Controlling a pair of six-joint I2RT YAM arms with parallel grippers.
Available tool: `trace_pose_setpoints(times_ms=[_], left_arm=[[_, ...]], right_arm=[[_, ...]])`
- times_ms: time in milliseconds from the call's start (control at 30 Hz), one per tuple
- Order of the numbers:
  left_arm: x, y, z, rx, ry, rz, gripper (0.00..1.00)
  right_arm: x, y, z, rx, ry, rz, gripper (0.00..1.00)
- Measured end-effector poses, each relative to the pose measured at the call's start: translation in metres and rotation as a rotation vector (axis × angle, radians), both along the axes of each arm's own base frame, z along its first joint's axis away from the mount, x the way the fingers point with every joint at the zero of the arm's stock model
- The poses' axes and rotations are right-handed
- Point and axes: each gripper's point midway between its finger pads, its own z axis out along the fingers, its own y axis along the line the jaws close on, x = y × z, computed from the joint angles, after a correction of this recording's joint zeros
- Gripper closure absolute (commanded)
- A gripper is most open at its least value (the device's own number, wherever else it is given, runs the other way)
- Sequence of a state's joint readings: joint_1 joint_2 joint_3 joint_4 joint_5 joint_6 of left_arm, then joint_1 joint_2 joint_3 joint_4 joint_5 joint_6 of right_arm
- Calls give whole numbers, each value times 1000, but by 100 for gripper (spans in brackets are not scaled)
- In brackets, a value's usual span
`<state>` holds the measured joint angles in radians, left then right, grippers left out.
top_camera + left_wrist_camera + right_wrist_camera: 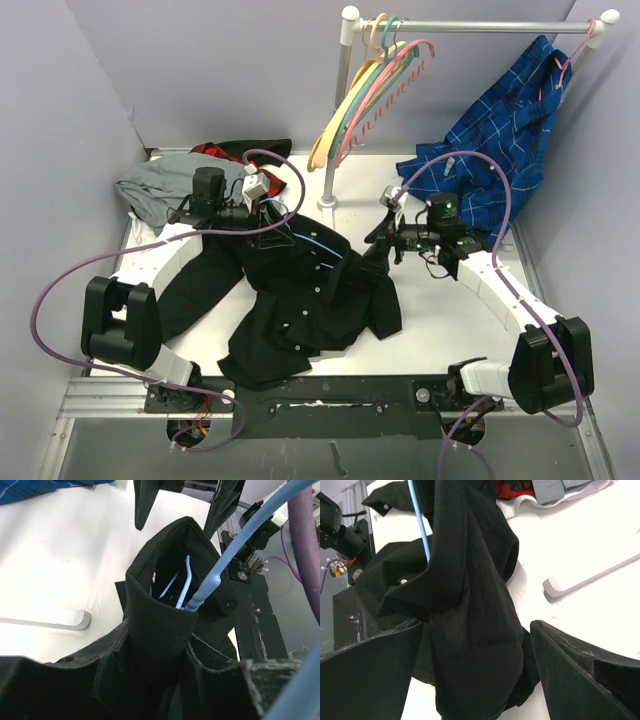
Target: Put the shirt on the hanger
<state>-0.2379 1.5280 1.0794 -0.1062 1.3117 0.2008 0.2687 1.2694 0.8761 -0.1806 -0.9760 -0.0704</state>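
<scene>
The black shirt point(300, 300) lies crumpled across the middle of the table. The light-blue hanger point(320, 243) runs through it, and one arm goes into a raised fold of the shirt point(160, 615) in the left wrist view point(215, 575). My left gripper point(268, 222) is at the shirt's upper left. It looks shut on a fold of the shirt by the hanger, with its fingers in view on both sides of the black cloth. My right gripper point(378, 250) is open at the shirt's right side. Its fingers point(590, 680) straddle a hanging bunch of the shirt point(470, 620) without closing on it. The hanger point(420, 520) shows behind.
A clothes rack pole point(340, 110) stands at the back with pink, teal and yellow hangers point(370, 80) and a blue plaid shirt point(500, 140). A grey garment point(160, 190) and a red-and-black checked garment point(225, 150) lie at the back left. The rack's foot point(590, 577) lies on the table.
</scene>
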Motion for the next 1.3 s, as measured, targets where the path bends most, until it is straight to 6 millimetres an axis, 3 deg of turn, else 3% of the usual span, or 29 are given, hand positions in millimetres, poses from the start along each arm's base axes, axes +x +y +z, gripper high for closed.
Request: trace_pose_setpoints(times_ms=[200, 267, 367, 567, 733, 800, 933, 1300], left_arm=[[-1, -1, 0, 1, 0, -4, 100], [-1, -2, 1, 1, -2, -4, 100], [0, -2, 1, 4, -5, -2, 100], [2, -3, 2, 10, -11, 6, 100], [2, -4, 2, 13, -15, 9, 100], [2, -4, 2, 15, -19, 9, 100], [3, -4, 1, 16, -21, 10, 100], [8, -3, 0, 28, -29, 34, 100]], right_arm=[[-3, 8, -14, -43, -2, 25, 33], [-6, 12, -14, -45, -9, 38, 56], [-8, 19, -14, -52, -24, 51, 77], [-19, 37, -23, -82, -24, 95, 78], [-20, 42, -35, -106, 2, 102, 71], [-19, 44, -37, -111, 3, 101, 73], [-19, 51, -34, -112, -12, 108, 89], [-24, 66, -32, -132, -13, 124, 87]])
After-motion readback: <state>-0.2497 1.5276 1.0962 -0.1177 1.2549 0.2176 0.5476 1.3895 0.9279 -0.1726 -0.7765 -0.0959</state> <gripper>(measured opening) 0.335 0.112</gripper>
